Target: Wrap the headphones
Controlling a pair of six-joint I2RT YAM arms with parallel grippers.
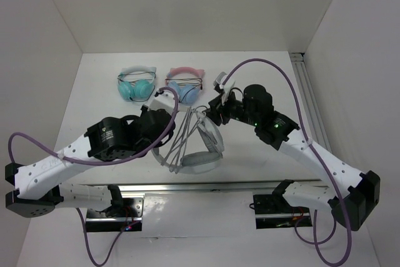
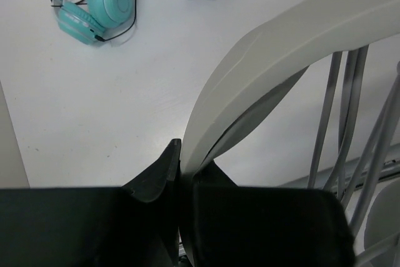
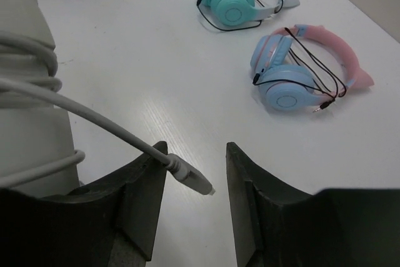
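The left arm reaches in over a white bench (image 1: 94, 101). The left tool (image 2: 181, 170) is clenched on the wide pale band (image 2: 281, 48) of the headphones (image 1: 201, 159), with the band's edge pinched between its two dark fingers.

The headphones are held up above the middle of the bench, toward the near edge, between the two arms. Several strands of the thin grey cable (image 2: 350, 129) cross the band, and in the right wrist view loops of it lie around the pale body.

To the right, the right tool (image 3: 195, 151) is released, its fingers well apart. The cable runs out from the headphones past the tip of one finger. The plug (image 3: 190, 179) at its free end hangs in the gap between the fingers.

At the far side of the bench, a teal pair (image 1: 136, 85) lies on the left and a blue pair with a pink band (image 1: 185, 85) just beside it on the right. Both are apart from the tools.
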